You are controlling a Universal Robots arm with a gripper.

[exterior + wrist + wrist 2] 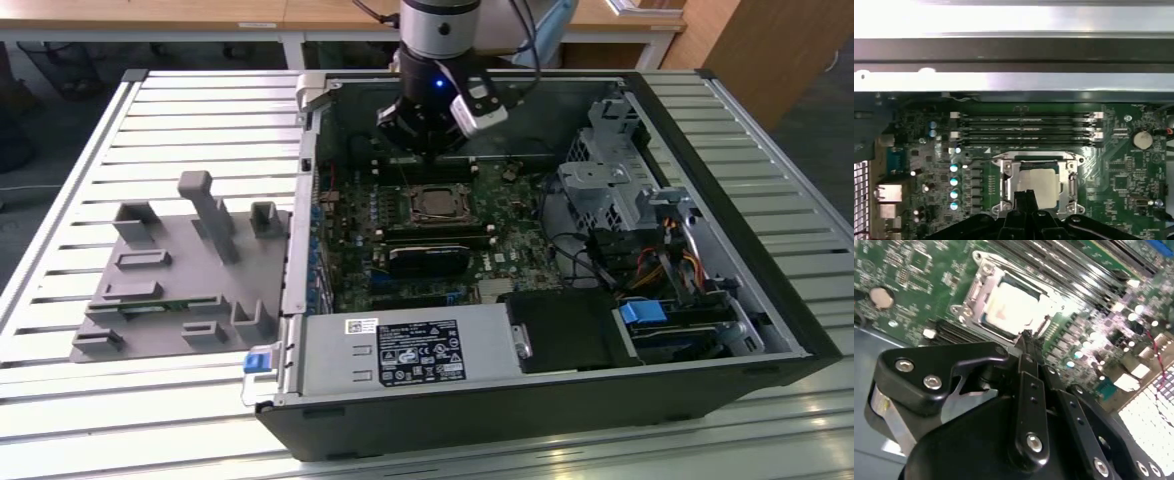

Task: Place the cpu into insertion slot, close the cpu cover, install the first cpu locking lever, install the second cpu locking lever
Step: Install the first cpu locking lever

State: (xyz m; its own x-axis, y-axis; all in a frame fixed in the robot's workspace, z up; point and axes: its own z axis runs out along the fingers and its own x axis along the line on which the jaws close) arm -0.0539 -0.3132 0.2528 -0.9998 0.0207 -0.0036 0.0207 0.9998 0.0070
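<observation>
Found the black two-fingered gripper [427, 150] low inside the open black metal computer case [747, 380], above the green circuit board [521, 215] and just beyond the socket as the exterior view looks. Saw its slim black fingers [1026, 355] drawn together in both wrist views, tips touching in one narrow closed point [1026, 194]. Placed that point at the far edge of the socket; could not tell whether it touched the metal there.

Located the pale silvery-beige square cpu [1037, 182] seated in the small dark square insertion slot [1031, 164], face up and level. Noted the silvery square-windowed metal cpu cover [1005, 181] lying flat around the chip, with the chip's face showing through the window. Could not make out how the locking levers stood.

Marked the long black memory slots [1026, 131] just beside the socket, the big grey labelled power supply box [400, 350] well apart at the case's near wall, and a grey plastic fixture block [174, 290] on the pale slatted metal table [160, 410], outside the case on the exterior view's left.
</observation>
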